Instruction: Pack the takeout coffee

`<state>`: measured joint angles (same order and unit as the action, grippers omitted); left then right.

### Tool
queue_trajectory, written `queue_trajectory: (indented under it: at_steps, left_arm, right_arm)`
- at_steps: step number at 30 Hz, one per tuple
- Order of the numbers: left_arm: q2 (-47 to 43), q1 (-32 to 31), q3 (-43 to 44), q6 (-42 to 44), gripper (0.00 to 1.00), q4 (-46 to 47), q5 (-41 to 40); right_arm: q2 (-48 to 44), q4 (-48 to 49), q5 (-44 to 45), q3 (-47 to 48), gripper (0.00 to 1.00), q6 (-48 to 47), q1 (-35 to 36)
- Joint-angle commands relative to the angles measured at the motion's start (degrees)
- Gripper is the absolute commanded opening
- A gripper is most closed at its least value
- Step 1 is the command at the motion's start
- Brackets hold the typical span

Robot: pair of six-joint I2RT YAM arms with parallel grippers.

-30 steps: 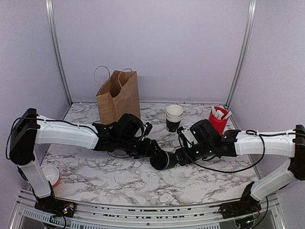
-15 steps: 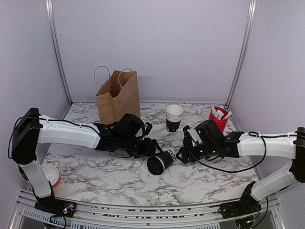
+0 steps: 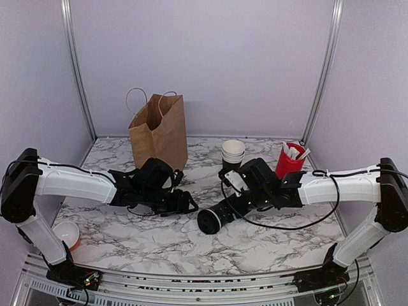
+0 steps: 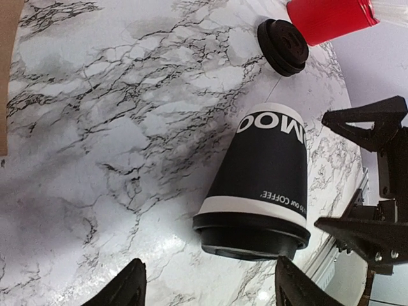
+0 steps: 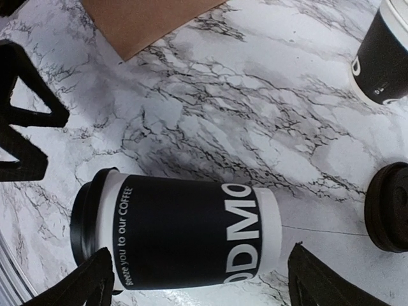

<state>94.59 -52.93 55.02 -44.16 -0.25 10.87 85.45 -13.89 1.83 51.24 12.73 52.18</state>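
The takeout coffee (image 3: 213,220) is a black paper cup with white print and a black lid. It lies on its side on the marble table, lid towards the near left. My left gripper (image 3: 187,206) is open and empty, just left of the lid; in the left wrist view (image 4: 207,290) the cup (image 4: 258,182) lies ahead of the open jaws. My right gripper (image 3: 233,205) is open above the cup; in the right wrist view (image 5: 204,280) its fingers stand wide, one at each end of the cup (image 5: 178,233), not closed on it.
A brown paper bag (image 3: 159,131) stands open at the back left. A stack of lidless cups (image 3: 233,156) and a red cup of sachets (image 3: 290,159) stand at the back right. A loose black lid (image 4: 284,46) lies near them. A small bowl (image 3: 67,233) sits near left.
The left gripper has drawn back to the left. The cup still lies on the table. The right gripper has moved left over it.
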Motion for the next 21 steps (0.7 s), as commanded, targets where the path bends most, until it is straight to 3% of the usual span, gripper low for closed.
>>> queue_trajectory:
  at_steps: [1,5,9,14,21]
  left_arm:
    - [-3.5,0.5,-3.6,0.1,0.70,2.3,0.6]
    - [-4.7,0.1,-5.5,2.3,0.70,4.0,2.6]
    - [-4.1,-0.8,-5.6,4.1,0.71,4.4,3.9]
    - [-1.9,-2.3,-5.3,4.3,0.73,6.9,6.0]
    - [-1.1,-2.4,-4.3,4.8,0.74,7.0,5.4]
  right_arm:
    - [0.0,0.5,-0.7,1.8,0.90,3.3,-3.6]
    - [-1.2,2.8,-6.4,-0.2,0.82,6.8,-8.3]
    - [-0.6,5.4,-13.0,-1.7,0.76,8.3,-8.5]
    - [-0.1,5.4,-12.8,-3.2,0.70,8.7,-8.7]
    - [-4.8,-1.3,-2.5,-1.8,0.83,5.9,-5.5]
